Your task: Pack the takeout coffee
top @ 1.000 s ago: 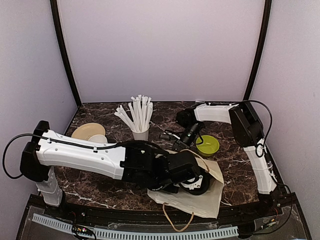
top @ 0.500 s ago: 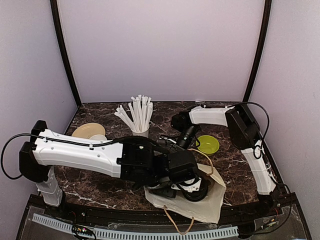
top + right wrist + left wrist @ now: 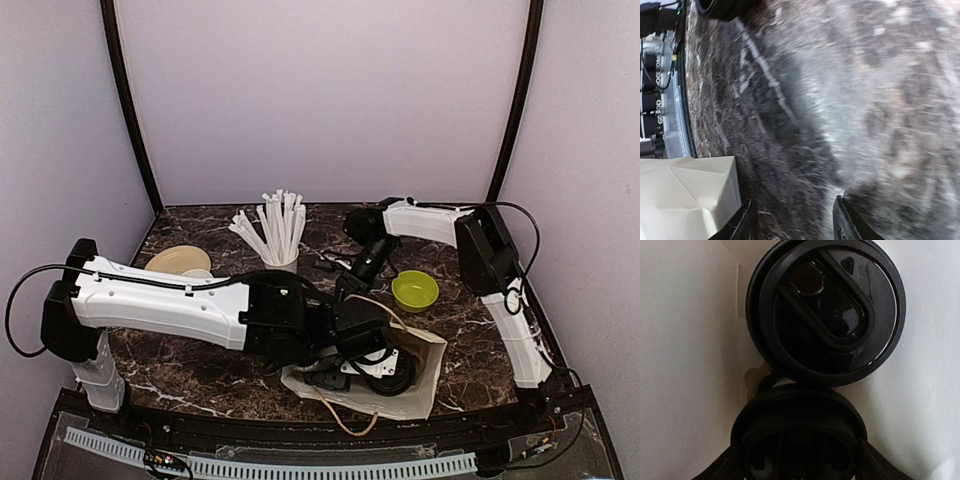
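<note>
Well, going from the left side to the right, I see this:

- At the far left of the marble table (image 3: 190,375) a tan plate (image 3: 172,260) lies flat, partly hidden behind my left arm.
- Next comes a white cup of straws (image 3: 280,240). It stands upright behind the same arm, and the straws fan out at the top.
- My right gripper (image 3: 350,280) hangs just behind the paper bag (image 3: 425,350), low over bare marble. Its wrist view is blurred, but the two fingers (image 3: 746,222) stand clearly apart with nothing between them, so this hand is open and empty.
- The bag stands upright near the front edge of the table, and my left gripper (image 3: 799,467) reaches into it from the left.
- Inside the bag these jaws stand wide, one finger on each side of a takeout coffee (image 3: 800,422). They are closed on it under its black lid.
- A second takeout coffee (image 3: 832,310) stands just beyond the first one, against the pale bag wall, with its lid close to the first lid.
- Behind the right end of the bag a green bowl (image 3: 414,290) sits on the table, apart from the bag.
</note>
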`<control>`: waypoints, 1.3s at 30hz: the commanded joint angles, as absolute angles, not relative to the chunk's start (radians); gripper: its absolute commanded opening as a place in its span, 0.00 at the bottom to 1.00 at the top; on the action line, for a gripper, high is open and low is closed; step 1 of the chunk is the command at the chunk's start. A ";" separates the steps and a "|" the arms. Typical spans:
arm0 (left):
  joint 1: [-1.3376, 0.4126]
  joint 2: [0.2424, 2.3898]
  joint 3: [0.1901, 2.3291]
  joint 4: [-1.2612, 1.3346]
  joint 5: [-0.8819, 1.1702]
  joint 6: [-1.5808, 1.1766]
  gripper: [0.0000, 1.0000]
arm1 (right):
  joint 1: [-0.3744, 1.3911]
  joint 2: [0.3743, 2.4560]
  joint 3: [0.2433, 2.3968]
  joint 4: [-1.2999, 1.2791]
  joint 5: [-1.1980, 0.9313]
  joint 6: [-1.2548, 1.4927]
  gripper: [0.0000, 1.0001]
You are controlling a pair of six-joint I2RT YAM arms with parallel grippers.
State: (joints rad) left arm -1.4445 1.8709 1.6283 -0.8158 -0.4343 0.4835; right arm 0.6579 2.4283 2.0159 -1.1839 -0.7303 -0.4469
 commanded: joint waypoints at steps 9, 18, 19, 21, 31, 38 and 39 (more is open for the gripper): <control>-1.410 1.832 1.601 -0.745 -0.487 0.502 0.46 | 0.554 2.363 2.145 -1.209 -0.624 -0.411 0.56; -1.349 1.852 1.600 -0.682 -0.414 0.552 0.47 | 0.428 2.248 2.130 -1.305 -0.632 -0.456 0.57; -1.343 1.856 1.606 -0.684 -0.408 0.557 0.47 | 0.416 2.213 2.096 -1.293 -0.634 -0.461 0.57; -1.333 1.866 1.619 -0.689 -0.399 0.562 0.46 | 0.404 2.148 2.006 -1.245 -0.624 -0.459 0.58; -1.316 1.887 1.644 -0.713 -0.377 0.555 0.46 | 0.494 2.229 1.923 -1.117 -0.618 -0.420 0.56; -1.316 1.879 1.646 -0.716 -0.385 0.551 0.46 | 0.567 2.339 1.980 -1.090 -0.526 -0.383 0.55; -1.316 1.879 1.646 -0.716 -0.386 0.552 0.46 | 0.575 2.351 1.980 -1.097 -0.528 -0.391 0.54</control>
State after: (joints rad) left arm -1.3247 1.8824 1.6211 -0.7029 -0.3851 0.5465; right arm 0.5465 2.3257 1.9366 -1.1114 -0.5690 -0.4004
